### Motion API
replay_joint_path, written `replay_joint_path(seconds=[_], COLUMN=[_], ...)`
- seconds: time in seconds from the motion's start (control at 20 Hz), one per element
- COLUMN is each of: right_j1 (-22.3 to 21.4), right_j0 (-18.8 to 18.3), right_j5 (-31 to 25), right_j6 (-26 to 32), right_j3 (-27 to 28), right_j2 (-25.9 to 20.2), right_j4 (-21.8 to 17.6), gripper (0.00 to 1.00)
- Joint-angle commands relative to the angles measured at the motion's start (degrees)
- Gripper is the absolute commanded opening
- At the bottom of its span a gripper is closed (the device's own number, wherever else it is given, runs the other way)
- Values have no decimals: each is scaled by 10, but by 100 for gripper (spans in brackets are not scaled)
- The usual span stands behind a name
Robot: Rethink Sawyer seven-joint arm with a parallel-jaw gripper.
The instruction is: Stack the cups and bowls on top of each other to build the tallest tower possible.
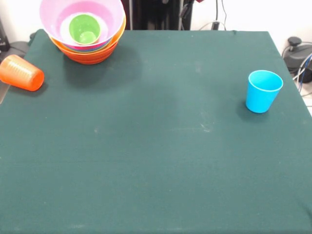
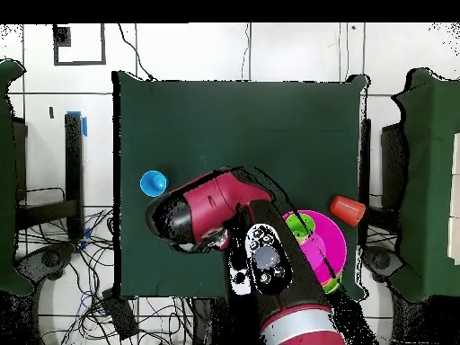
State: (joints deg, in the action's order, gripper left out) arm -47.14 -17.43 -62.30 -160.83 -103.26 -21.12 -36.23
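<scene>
The tower stands at the far left corner of the table in the front view: a large pink bowl (image 1: 108,17) sits on top of nested bowls, with the orange bowl (image 1: 90,54) lowest and thin blue and green rims between them. A lime green cup (image 1: 84,28) stands upright inside the pink bowl. The orange cup (image 1: 20,73) lies on its side at the left edge. The light blue cup (image 1: 263,91) stands upright at the right. In the overhead view the red arm (image 2: 216,207) reaches over the table between the blue cup (image 2: 153,182) and the pink bowl (image 2: 331,244). The gripper is hidden.
The dark green table (image 1: 156,161) fills the front view. The orange cup (image 2: 347,209) lies right at the table's edge in the overhead view. Cables and equipment lie on the floor around the table.
</scene>
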Motion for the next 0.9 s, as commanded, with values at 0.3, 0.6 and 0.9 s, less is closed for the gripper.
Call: replay_joint_path(seconds=[0.3, 0.6, 0.9], right_j1=[34, 65, 103], right_j0=[50, 102, 134], right_j5=[-6, 17, 65], right_j6=[39, -40, -58], right_j3=[35, 44, 81], right_j2=[-14, -14, -13], right_j4=[0, 59, 94], gripper=[100, 100, 100])
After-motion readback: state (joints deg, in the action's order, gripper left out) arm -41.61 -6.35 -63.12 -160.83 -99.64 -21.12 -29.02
